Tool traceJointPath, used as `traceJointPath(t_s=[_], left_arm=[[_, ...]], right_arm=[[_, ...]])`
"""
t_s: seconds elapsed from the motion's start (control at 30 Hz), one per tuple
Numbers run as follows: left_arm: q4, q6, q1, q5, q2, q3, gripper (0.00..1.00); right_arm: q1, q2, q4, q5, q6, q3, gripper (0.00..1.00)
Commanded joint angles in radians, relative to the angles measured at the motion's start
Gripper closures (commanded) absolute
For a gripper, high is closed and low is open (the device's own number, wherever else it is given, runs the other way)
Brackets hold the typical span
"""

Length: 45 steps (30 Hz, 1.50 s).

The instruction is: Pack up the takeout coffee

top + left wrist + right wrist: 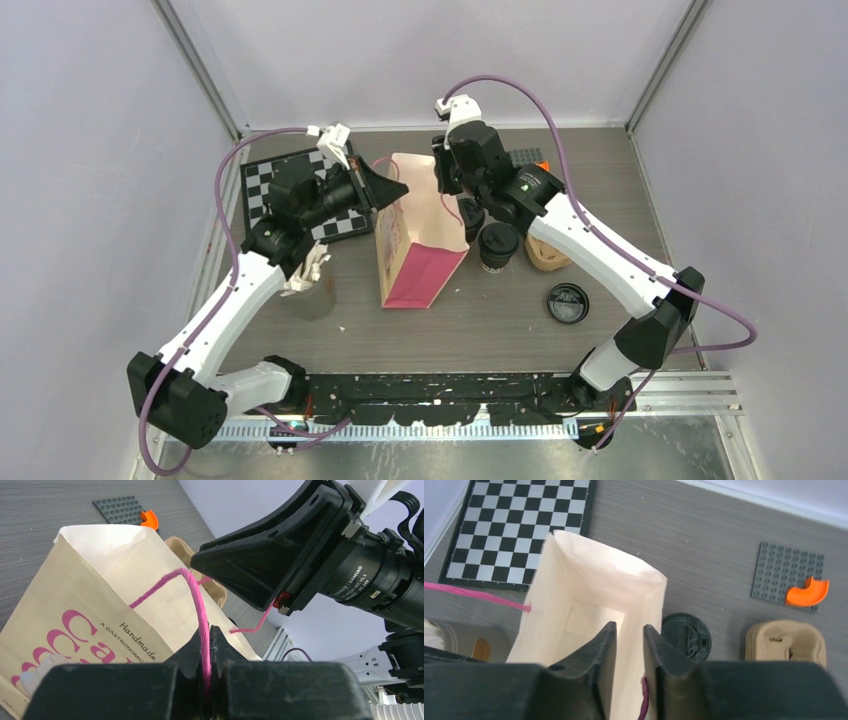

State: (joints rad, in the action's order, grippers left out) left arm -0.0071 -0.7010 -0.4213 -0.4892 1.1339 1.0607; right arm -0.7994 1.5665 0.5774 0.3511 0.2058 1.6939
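Left pincer (207, 641): clamped shut on the pink cord handle (197, 595) of the paper bag (100, 590), at the bag's 10 o'clock rim.
Right pincer (629, 628): a narrow gap, with one finger on either side of the bag's other pink cord handle.
Paper bag: stands mid-tabletop (480, 325), mouth open, pale inner walls showing.
Coffee cups: outside the bag, at its 3 o'clock. The lidded cup (498, 245) is just beside the brown carrier (548, 258). The second cup (469, 214) is partly hidden under the right arm.
Loose black lid (567, 302): lies flat at the bag's 4 o'clock.
Chessboard (262, 190): 9 o'clock.
Grey cup of sticks (312, 285): 8 o'clock.
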Motion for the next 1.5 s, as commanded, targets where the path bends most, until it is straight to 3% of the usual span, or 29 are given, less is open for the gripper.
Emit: traceJointPath(t_s=[0.0,0.07,0.13,0.33,0.37,0.47,0.53,0.67,1.0,1.23,1.47], left_arm=[[-0.046,0.054,-0.002,0.026,-0.057,-0.013,1.0],[-0.069,0.068,-0.002,0.086,-0.078,-0.027,1.0],[-0.081,0.083,-0.002,0.115,-0.092,-0.034,1.0],[-0.106,0.102,-0.002,0.127,-0.088,-0.034,1.0],[-0.109,0.105,-0.002,0.127,-0.087,-0.033,1.0],[-0.118,0.116,-0.002,0.134,-0.085,-0.038,1.0],[-0.134,0.126,-0.002,0.148,-0.088,-0.04,1.0],[-0.205,0.171,-0.002,0.204,-0.101,-0.034,1.0],[-0.293,0.22,-0.002,0.281,-0.131,-0.05,1.0],[-0.268,0.179,-0.002,0.226,-0.134,-0.079,1.0],[-0.281,0.154,-0.002,0.211,-0.14,-0.065,0.9]], right_arm=[[0.004,-0.08,-0.042,0.036,0.011,-0.052,0.74],[0.007,-0.111,-0.074,0.004,0.024,-0.097,0.71],[0.012,-0.131,-0.083,-0.017,0.038,-0.118,0.62],[0.012,-0.151,-0.007,-0.025,0.074,-0.115,0.46],[0.012,-0.159,-0.009,-0.032,0.072,-0.123,0.49],[0.013,-0.174,-0.011,-0.03,0.059,-0.141,0.69],[0.019,-0.185,-0.018,-0.028,0.057,-0.16,0.74],[0.059,-0.226,-0.087,-0.135,0.063,-0.241,0.74],[0.184,-0.38,-0.465,-0.423,0.145,-0.649,0.7],[0.187,-0.355,-0.706,-0.455,0.09,-0.795,0.67],[0.186,-0.346,-0.711,-0.415,0.053,-0.776,0.64]])
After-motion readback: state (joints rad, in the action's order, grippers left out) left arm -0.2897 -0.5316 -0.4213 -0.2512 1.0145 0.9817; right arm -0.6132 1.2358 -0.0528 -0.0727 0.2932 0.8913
